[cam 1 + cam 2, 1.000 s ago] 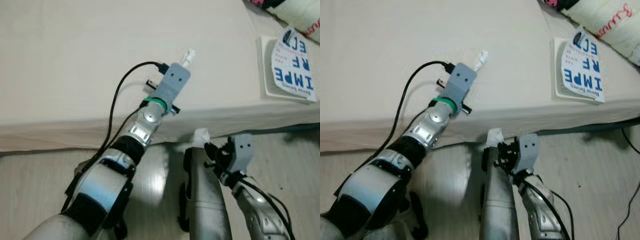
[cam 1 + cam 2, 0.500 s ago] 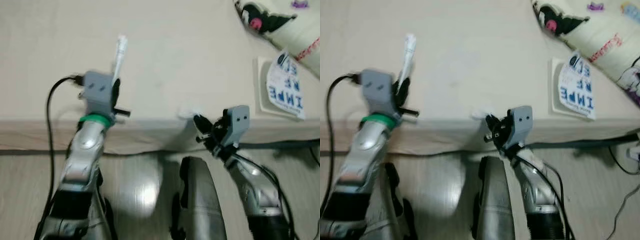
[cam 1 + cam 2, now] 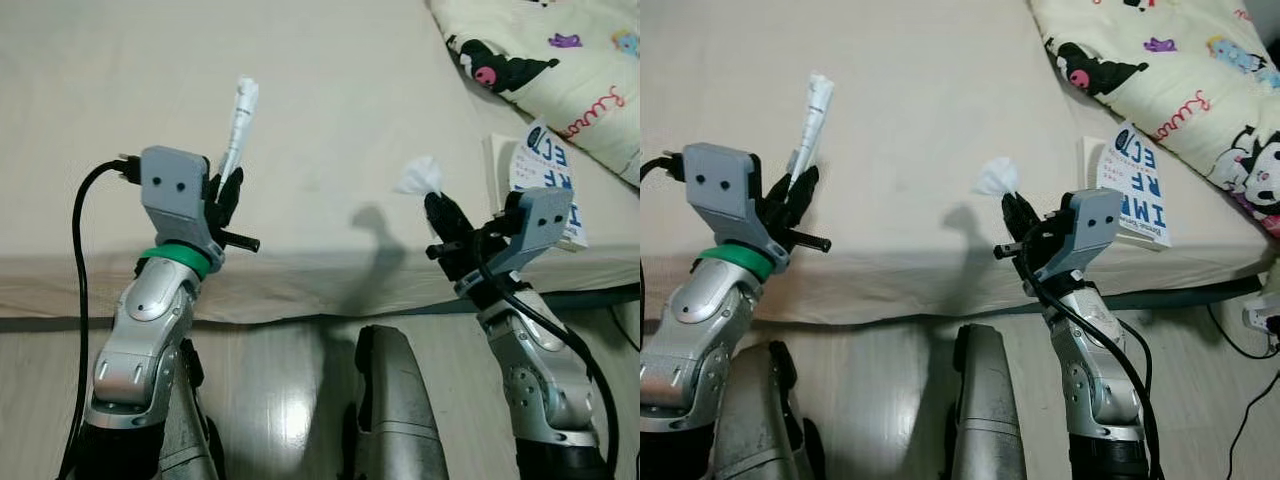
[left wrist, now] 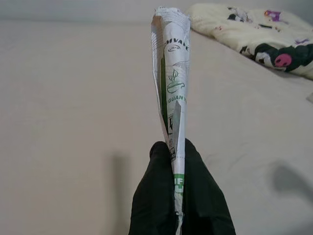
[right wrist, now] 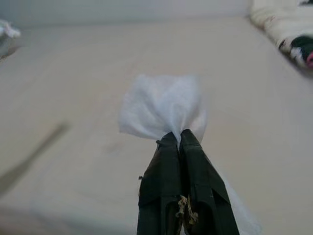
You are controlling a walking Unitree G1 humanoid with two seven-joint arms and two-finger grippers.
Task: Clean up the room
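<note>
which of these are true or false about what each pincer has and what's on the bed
1. The left pincer is shut on a white wrapper with green print. True.
2. The right pincer is open and holds nothing. False: it is shut on a white tissue.
3. A book lies on the bed near its edge. True.
4. The cartoon-print blanket lies on the floor. False: it lies on the bed.
</note>
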